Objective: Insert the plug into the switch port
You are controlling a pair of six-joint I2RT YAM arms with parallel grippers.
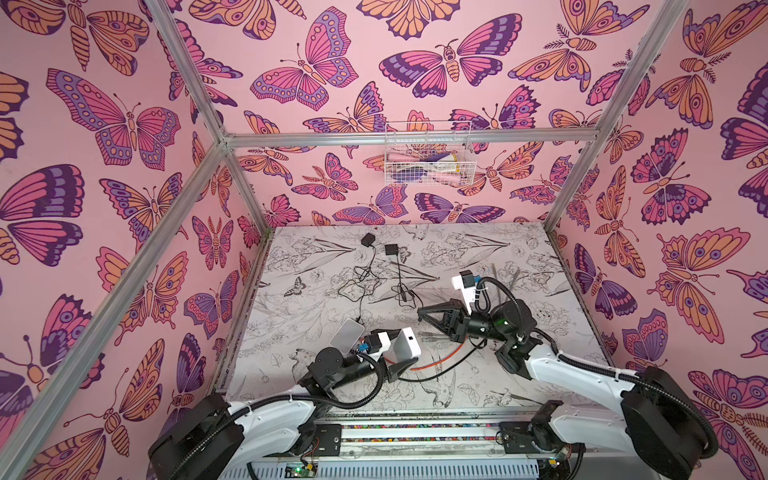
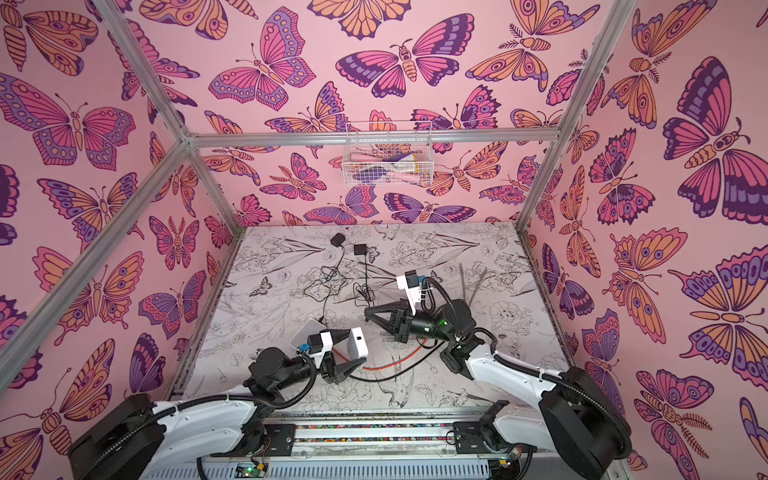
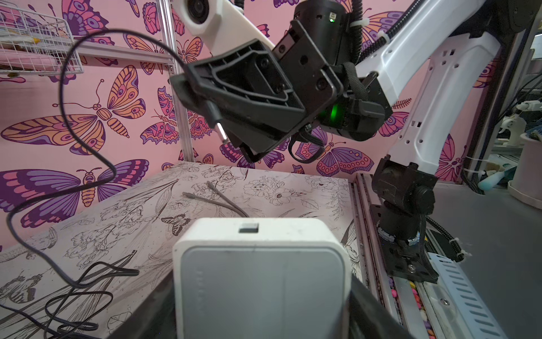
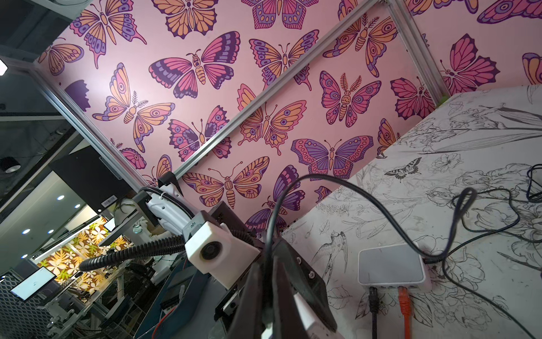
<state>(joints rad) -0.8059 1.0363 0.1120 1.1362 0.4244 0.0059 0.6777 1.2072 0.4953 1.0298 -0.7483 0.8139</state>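
My left gripper (image 1: 404, 358) (image 2: 350, 354) (image 3: 261, 311) is shut on a white switch (image 1: 405, 344) (image 2: 357, 341) (image 3: 261, 278), with a finger on each side of it. A small dark port (image 3: 248, 228) shows on the switch's upper face. My right gripper (image 1: 420, 311) (image 2: 367, 312) (image 3: 190, 89) (image 4: 270, 270) is shut on a black plug (image 3: 215, 120) whose silver tip points down. The plug hangs above the port, clearly apart from it. Its black cable (image 3: 63, 97) (image 4: 322, 179) loops away to the table.
A second grey-and-white switch (image 1: 347, 336) (image 4: 391, 267) lies on the table with black and orange cables (image 1: 440, 365) plugged in. Two black adapters (image 1: 368, 240) (image 1: 391, 249) and tangled wires (image 1: 357, 286) lie further back. Grey cable ends (image 1: 505, 276) lie at the right. A wire basket (image 1: 428, 156) hangs on the back wall.
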